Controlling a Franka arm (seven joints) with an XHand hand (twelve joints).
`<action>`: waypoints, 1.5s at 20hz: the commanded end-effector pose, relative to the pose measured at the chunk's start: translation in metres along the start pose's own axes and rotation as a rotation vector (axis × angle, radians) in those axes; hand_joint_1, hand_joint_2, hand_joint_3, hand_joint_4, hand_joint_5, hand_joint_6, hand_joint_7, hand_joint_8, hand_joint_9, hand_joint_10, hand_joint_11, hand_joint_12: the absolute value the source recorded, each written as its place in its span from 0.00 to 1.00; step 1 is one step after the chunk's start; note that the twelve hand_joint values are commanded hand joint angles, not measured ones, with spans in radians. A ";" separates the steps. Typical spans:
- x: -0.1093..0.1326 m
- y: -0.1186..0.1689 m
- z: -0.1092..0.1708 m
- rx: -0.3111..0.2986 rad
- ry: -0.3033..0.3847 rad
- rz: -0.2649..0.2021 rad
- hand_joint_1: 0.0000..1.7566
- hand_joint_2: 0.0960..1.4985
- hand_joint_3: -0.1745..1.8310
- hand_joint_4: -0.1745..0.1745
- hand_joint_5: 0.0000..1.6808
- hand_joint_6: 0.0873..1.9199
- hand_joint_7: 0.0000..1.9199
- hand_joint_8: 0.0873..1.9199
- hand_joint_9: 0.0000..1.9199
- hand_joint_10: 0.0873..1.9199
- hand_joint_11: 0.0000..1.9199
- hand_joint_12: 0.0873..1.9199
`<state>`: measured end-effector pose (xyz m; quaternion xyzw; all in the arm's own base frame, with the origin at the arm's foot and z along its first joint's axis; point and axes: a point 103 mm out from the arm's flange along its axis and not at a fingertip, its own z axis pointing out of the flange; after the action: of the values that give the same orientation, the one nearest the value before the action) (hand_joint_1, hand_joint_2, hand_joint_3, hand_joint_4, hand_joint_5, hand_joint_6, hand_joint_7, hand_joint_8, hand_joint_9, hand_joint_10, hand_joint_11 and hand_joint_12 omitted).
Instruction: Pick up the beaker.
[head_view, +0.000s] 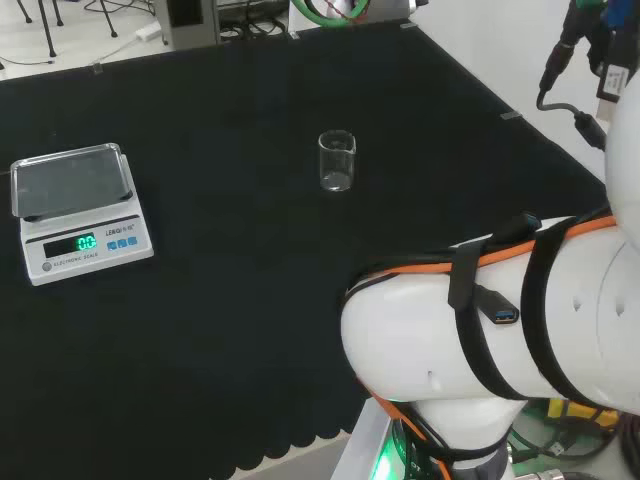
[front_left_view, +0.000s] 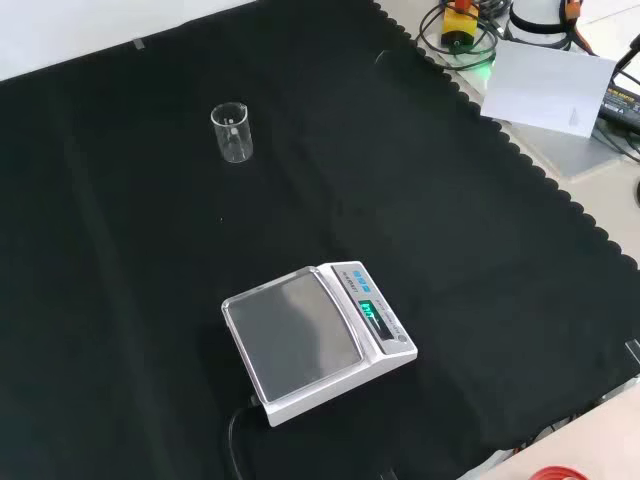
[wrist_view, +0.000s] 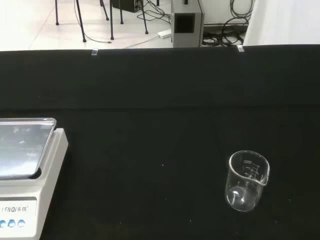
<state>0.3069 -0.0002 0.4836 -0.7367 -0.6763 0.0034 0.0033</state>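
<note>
A small clear glass beaker (head_view: 336, 160) stands upright and empty on the black cloth, near the middle of the bench in the head view. In the front view the beaker (front_left_view: 232, 131) is at the upper left, and in the wrist view the beaker (wrist_view: 247, 180) stands some way off on the cloth, with printed marks on its side. Nothing touches it. The arm's white links (head_view: 500, 330) sit at the lower right of the head view.
A white digital scale (head_view: 80, 212) with a steel pan stands at the left in the head view, and the scale (front_left_view: 315, 338) is at the lower middle of the front view. Its corner (wrist_view: 25, 170) is in the wrist view. Cloth edges and cables lie beyond.
</note>
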 end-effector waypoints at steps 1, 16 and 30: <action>-0.027 -0.061 -0.124 -0.113 -0.064 0.126 0.31 0.46 0.12 0.53 0.10 0.00 0.13 0.34 0.16 0.42 0.01 0.81; -0.107 0.068 0.034 -0.010 -0.016 0.195 0.31 0.45 0.11 0.52 0.09 0.00 0.11 0.33 0.15 0.41 0.00 0.81; -0.167 0.145 0.161 0.087 0.047 0.192 0.32 0.45 0.11 0.53 0.08 0.00 0.10 0.33 0.13 0.41 0.00 0.79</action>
<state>0.4034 -0.1202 0.3854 -0.7896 -0.6124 0.0191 0.0316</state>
